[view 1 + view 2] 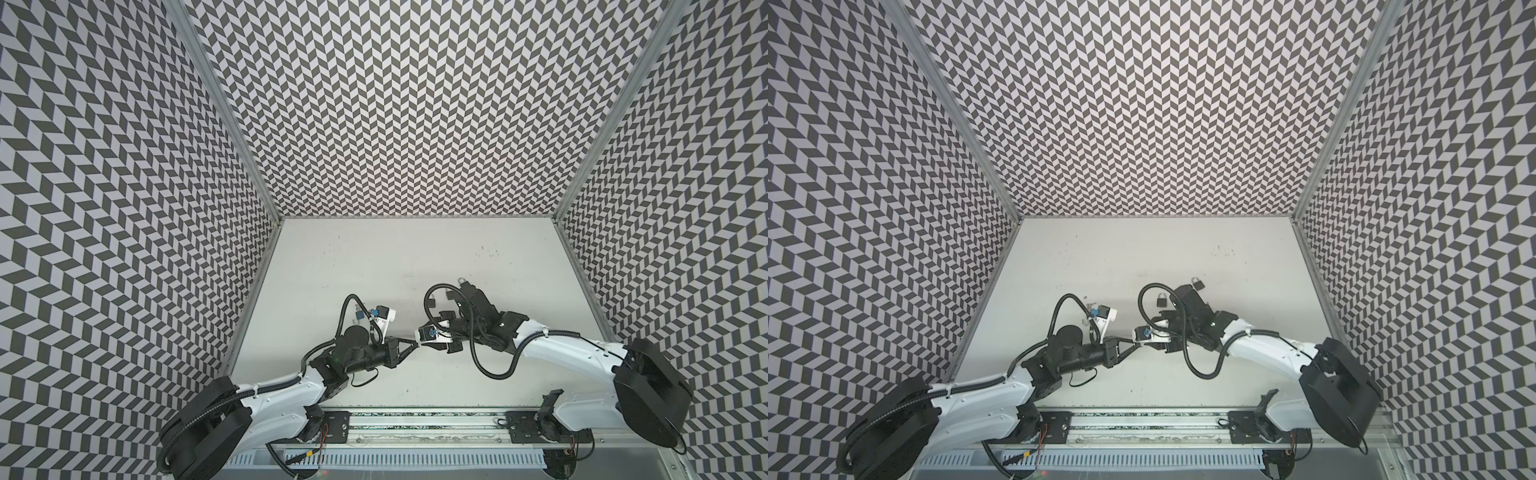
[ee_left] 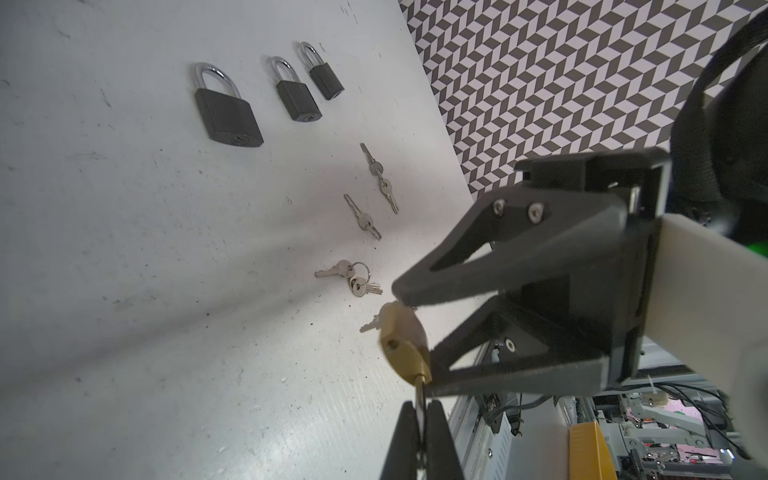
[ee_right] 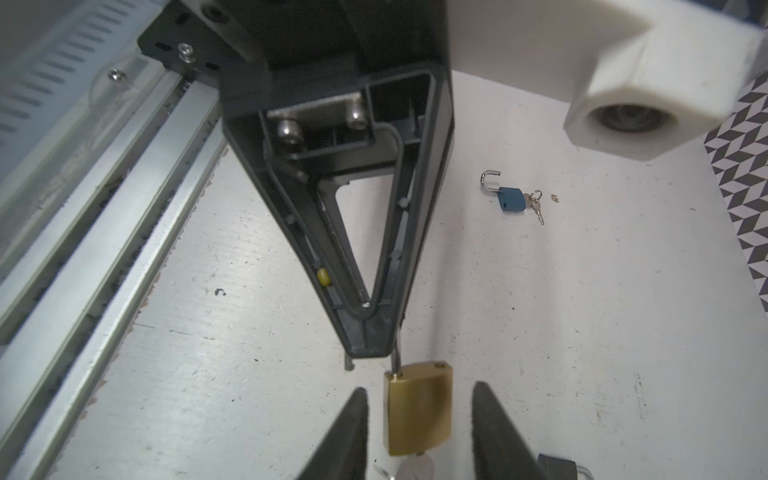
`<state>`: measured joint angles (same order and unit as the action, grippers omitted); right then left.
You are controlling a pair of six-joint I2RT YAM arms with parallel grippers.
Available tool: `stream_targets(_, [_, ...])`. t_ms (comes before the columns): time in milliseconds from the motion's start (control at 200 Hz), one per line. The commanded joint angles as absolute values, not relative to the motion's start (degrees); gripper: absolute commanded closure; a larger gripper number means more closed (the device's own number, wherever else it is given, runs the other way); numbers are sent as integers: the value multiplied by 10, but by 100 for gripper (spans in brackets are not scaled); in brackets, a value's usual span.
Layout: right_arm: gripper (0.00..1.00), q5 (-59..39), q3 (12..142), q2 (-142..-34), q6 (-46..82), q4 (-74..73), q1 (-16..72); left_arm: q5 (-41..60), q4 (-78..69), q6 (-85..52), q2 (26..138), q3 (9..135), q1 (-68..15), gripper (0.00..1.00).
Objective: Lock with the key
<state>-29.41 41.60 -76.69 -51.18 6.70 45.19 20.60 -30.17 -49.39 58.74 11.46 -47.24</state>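
Three padlocks (image 2: 298, 102) lie in a row on the table (image 2: 124, 270) — keys (image 2: 362, 216) scattered just beside them.

Gold padlock (image 3: 417, 411), black-and-white chevron walls (image 1: 407, 104)

Three tall walls (image 1: 415, 104) with a dark and pale zigzag pattern stand around a flat white table (image 1: 395, 249), at 9, 12 and 3 o'clock. Small dark marks dot the table. A silver metal rail (image 1: 424, 432) runs along 6 o'clock.

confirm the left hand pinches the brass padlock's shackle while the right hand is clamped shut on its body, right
No: the right hand is open, not touching the brass padlock, per the right wrist view. The left hand does pinch the shackle.
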Motion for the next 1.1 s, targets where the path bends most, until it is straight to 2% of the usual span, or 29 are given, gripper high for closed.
stream_targets(0, [34, -300, 416, -730, -409, -8, 450, 163, -233, -460, 530, 147, -473, 100])
stream_targets(60, [20, -303, 418, -713, -326, -49, 450, 151, -198, -449, 491, 154, -467, 100])
stream_targets(225, [0, -278, 433, -680, -71, -142, 449, 149, -99, -416, 404, 189, -425, 100])
stream_targets(406, [1, -260, 454, -639, 70, -159, 449, 180, -46, -378, 369, 230, -382, 100])
stream_targets(511, [1, -240, 418, -618, 119, -202, 446, 195, -29, -347, 373, 265, -381, 100])
stream_targets(646, [1, -247, 426, -594, 136, -153, 430, 227, -23, -313, 379, 305, -381, 100])
stream_targets(701, [0, -273, 433, -586, 136, -136, 417, 248, -27, -301, 381, 317, -381, 100])
stream_targets(861, [10, -423, 457, -579, 107, -114, 394, 333, -84, -297, 385, 329, -381, 100])
stream_targets(931, [5, -475, 465, -575, 86, -115, 394, 374, -121, -305, 388, 332, -381, 100])
stream_targets(1091, [6, -514, 475, -559, 54, -128, 395, 434, -177, -324, 395, 347, -387, 100])
